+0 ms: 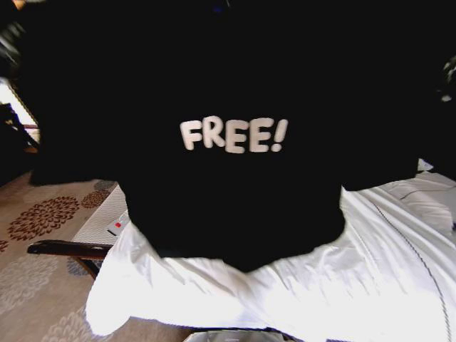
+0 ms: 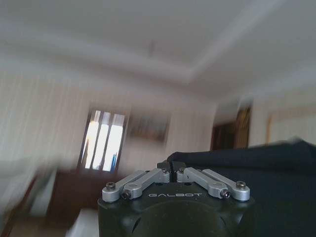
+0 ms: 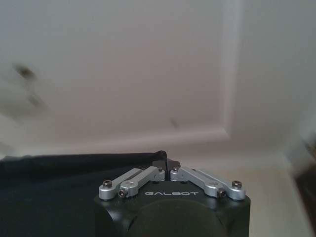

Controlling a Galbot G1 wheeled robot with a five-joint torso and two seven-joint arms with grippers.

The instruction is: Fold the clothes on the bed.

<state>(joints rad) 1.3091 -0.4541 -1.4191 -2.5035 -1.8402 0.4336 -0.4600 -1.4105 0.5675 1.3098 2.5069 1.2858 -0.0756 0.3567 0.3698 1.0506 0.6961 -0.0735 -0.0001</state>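
Black short-sleeved T-shirt (image 1: 235, 78) with white "FREE!" lettering, held up spread wide before the head camera, above the large bed (image 1: 399, 285) with its white duvet.

Hanging well clear of the bedding across most of the head view, lower hem drooping over the rumpled white duvet, lettering facing the camera. Left gripper (image 2: 171, 170) raised toward the ceiling, jaws pressed together on an upper edge of the soft black fabric. Right gripper (image 3: 167, 165) likewise raised, jaws pinching the cloth's other upper edge. To the left, beside the bed, a dark wooden bench (image 1: 68, 249) on floral-patterned beige carpet (image 1: 35, 221).
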